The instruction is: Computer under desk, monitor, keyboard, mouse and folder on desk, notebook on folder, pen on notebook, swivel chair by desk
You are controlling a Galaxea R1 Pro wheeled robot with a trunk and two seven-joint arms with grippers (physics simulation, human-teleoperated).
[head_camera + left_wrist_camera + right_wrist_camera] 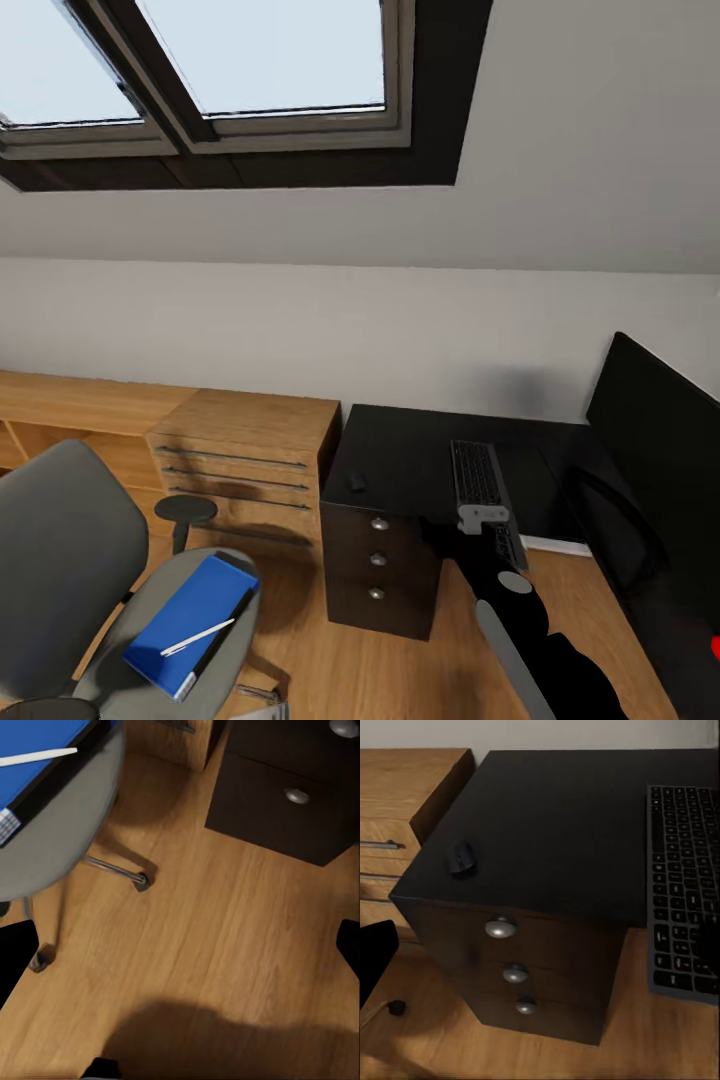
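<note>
Black tabletop [420,455] standing against the white wall, three-drawer pedestal [378,565] with round silver knobs beneath its near corner, light-wood chest [245,450] just beside it on the side away from the monitor. Keyboard [482,482] lying lengthwise on the tabletop, near end jutting past the tabletop's front edge, over the wooden floor [225,945] in the right wrist view. Mouse [356,481], small and dark, resting near the tabletop's front corner above the pedestal, well apart from the keyboard. Monitor [660,440], black-fronted, standing on the tabletop's other wing, beyond the keyboard. Swivel chair [70,540] on the floor well apart from the tabletop, in front of the chest; blue folder [190,610] lying flat on its grey seat, pen [198,637] resting across the folder's top. Right gripper [484,517] reaching over the keyboard's near end; jaws' state impossible to tell. Left gripper hovering above the floor between chair base and pedestal, jaws spread wide, dark fingertips [15,960] at the edges of the left wrist view.
</note>
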